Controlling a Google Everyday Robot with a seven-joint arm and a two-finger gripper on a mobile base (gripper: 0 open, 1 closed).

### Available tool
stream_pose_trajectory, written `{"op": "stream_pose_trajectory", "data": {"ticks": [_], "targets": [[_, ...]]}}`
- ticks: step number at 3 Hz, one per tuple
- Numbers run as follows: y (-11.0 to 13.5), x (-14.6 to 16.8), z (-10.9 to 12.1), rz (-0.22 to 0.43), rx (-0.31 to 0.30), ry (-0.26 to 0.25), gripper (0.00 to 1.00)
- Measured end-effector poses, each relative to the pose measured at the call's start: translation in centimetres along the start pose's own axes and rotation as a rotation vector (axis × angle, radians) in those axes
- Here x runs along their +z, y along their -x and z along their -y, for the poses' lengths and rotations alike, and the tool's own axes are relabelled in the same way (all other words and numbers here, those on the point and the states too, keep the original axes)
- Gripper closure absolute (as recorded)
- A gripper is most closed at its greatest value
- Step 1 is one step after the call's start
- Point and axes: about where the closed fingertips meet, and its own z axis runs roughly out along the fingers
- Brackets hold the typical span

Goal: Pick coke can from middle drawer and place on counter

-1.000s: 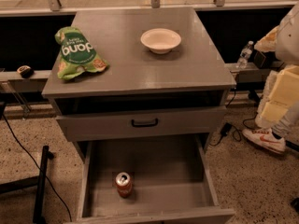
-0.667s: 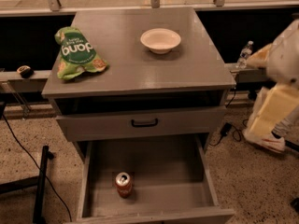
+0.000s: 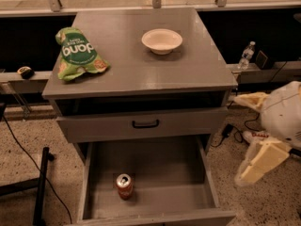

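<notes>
The coke can point(image 3: 124, 186) stands upright, red with a silver top, on the floor of the open middle drawer point(image 3: 164, 173), near its front left. The counter point(image 3: 141, 65) is the grey cabinet top above. My gripper point(image 3: 260, 161) is the cream-coloured end of the white arm point(image 3: 282, 114). It hangs low to the right of the cabinet, outside the drawer and well away from the can. It holds nothing that I can see.
A green snack bag point(image 3: 77, 54) lies on the counter's left and a white bowl point(image 3: 162, 40) at its back middle. A closed drawer front with a black handle point(image 3: 145, 124) sits above the open drawer. A water bottle point(image 3: 246, 55) stands on the ledge at right. Cables cross the floor.
The arm and gripper have dropped from beside the counter's right edge to beside the open drawer. The can, bag and bowl have not moved.
</notes>
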Motion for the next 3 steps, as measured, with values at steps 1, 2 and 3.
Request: {"op": "stream_pose_trajectory", "data": {"ticks": [1, 2, 3], "targets": [[0.9, 2.9, 0.2, 0.11, -0.014, 0.035, 0.0], [4.4, 8.6, -1.1, 0.262, -0.056, 0.058, 0.0], [6.4, 15.9, -3.8, 0.356, -0.101, 0.099, 0.0]]}}
